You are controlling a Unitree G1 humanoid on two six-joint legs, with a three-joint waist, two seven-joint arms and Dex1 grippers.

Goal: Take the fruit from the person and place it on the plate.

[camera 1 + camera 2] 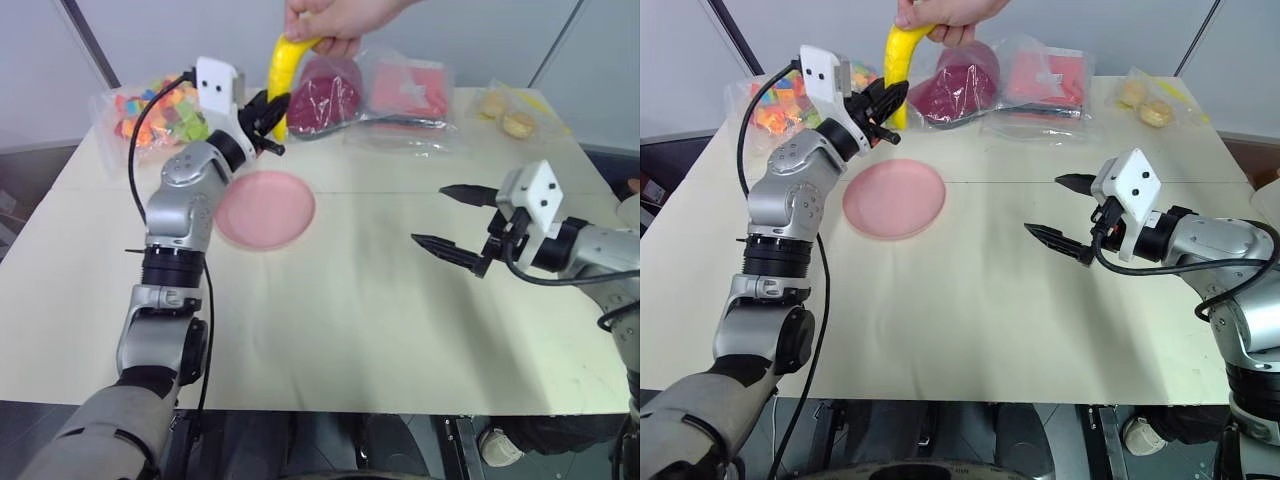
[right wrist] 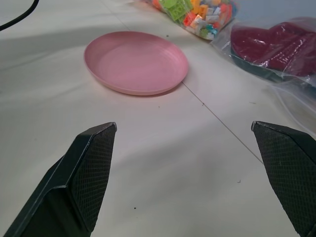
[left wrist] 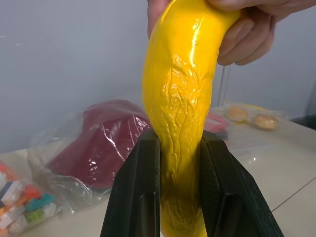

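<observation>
A person's hand [image 1: 335,20] reaches in at the back of the table and holds the top of a yellow banana [image 1: 283,72], which hangs nearly upright. My left gripper [image 1: 271,118] is shut on the banana's lower part; in the left wrist view both black fingers [image 3: 140,192] press against the banana [image 3: 180,108]. The pink plate [image 1: 266,208] lies flat on the table, just in front of and below that gripper. My right gripper [image 1: 455,222] hovers open over the table's right side, apart from the plate [image 2: 136,60], with nothing between its fingers.
Clear bags line the table's back edge: coloured blocks [image 1: 155,108] at the left, dark red items [image 1: 325,98] behind the banana, pink items [image 1: 410,88], and round beige items [image 1: 508,112] at the right. A black cable [image 1: 135,160] loops beside my left arm.
</observation>
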